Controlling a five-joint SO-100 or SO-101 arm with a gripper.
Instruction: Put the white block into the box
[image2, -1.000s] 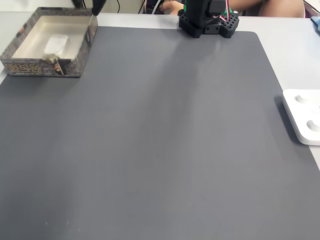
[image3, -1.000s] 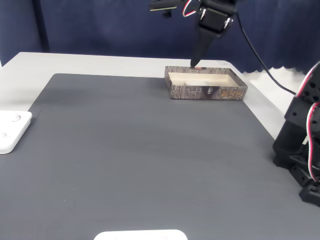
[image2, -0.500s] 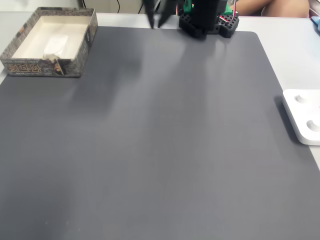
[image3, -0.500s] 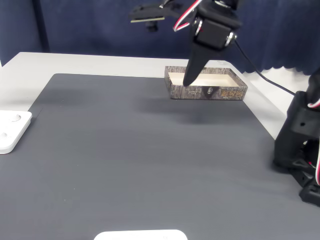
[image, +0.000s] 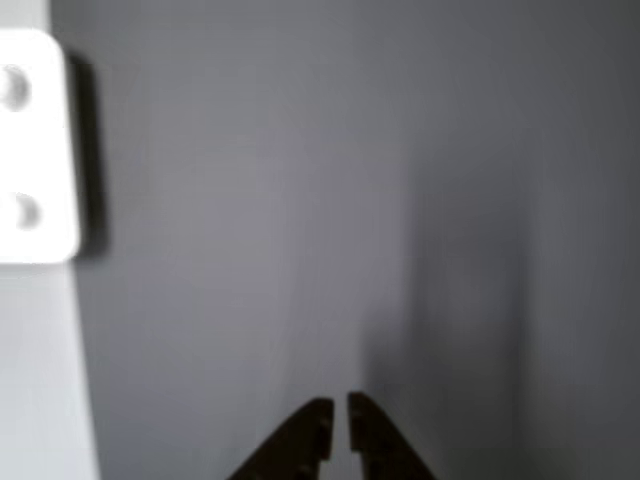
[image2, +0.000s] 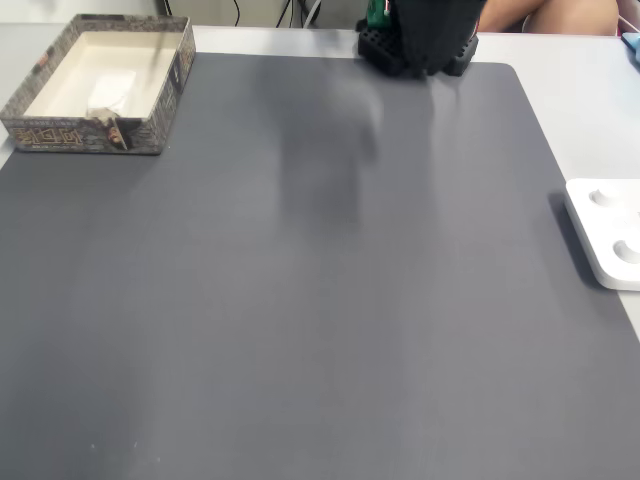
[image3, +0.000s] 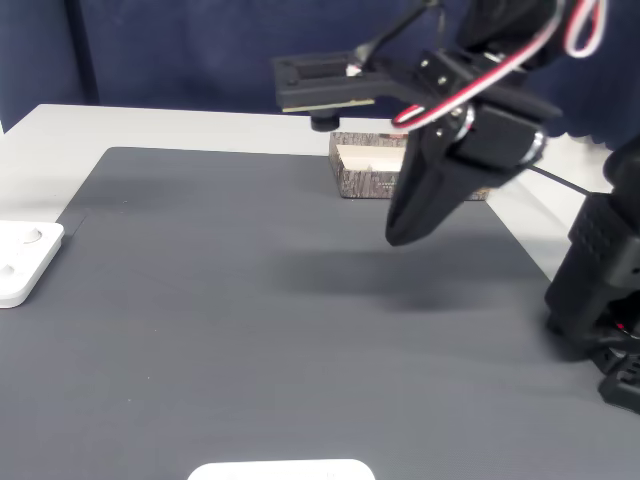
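Gripper (image: 340, 408) tips, two dark pointed fingers, enter the other view from the bottom edge, drawn together with only a thin slit between them and nothing held. Beneath lies the dark grey mat (image: 300, 200); a flat white device (image: 35, 150) sits at the upper left.

One fixed view shows the rectangular box with cream inner walls and mottled grey-brown rim (image2: 150, 135) at the mat's upper left corner. The small white block (image2: 108, 92) lies inside it, on the floor. The black arm base (image2: 420, 45) stands at the top edge.

Another fixed view shows the gripper (image3: 400, 232) hanging above the mat, clear of the box (image3: 365, 183) behind it.
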